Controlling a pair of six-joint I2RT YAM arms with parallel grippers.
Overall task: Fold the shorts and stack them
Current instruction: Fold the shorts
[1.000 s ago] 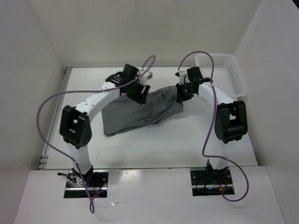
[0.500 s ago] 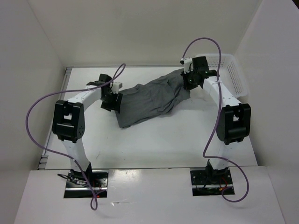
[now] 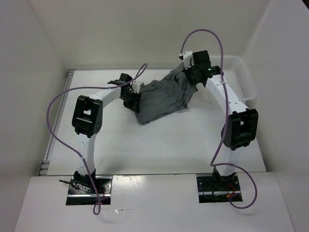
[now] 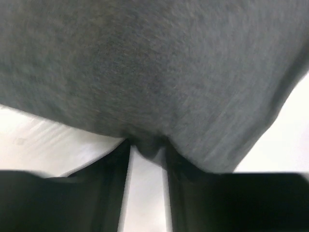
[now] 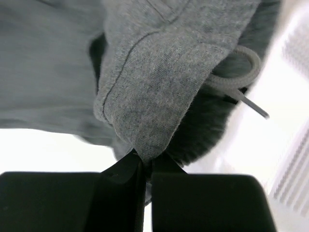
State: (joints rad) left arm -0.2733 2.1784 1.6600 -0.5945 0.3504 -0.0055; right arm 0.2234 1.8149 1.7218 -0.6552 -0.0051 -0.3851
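Note:
The grey shorts (image 3: 164, 96) lie bunched and partly lifted at the back middle of the table, stretched between both grippers. My left gripper (image 3: 133, 99) is at their left edge. In the left wrist view the fabric (image 4: 154, 72) drapes over its fingertips, and the gripper (image 4: 147, 145) pinches a small fold with its jaws close together. My right gripper (image 3: 190, 77) holds the raised right end. In the right wrist view it (image 5: 147, 162) is shut on a waistband corner (image 5: 154, 72), with the drawstring (image 5: 241, 72) looping beside it.
A white mesh basket (image 3: 241, 79) stands at the back right, close to my right arm; it also shows in the right wrist view (image 5: 294, 159). White walls close in the table at the back and both sides.
The shorts have shifted right and toward the back and are now more bunched. My left gripper swung left, then back right. My right gripper rose and moved farther back.

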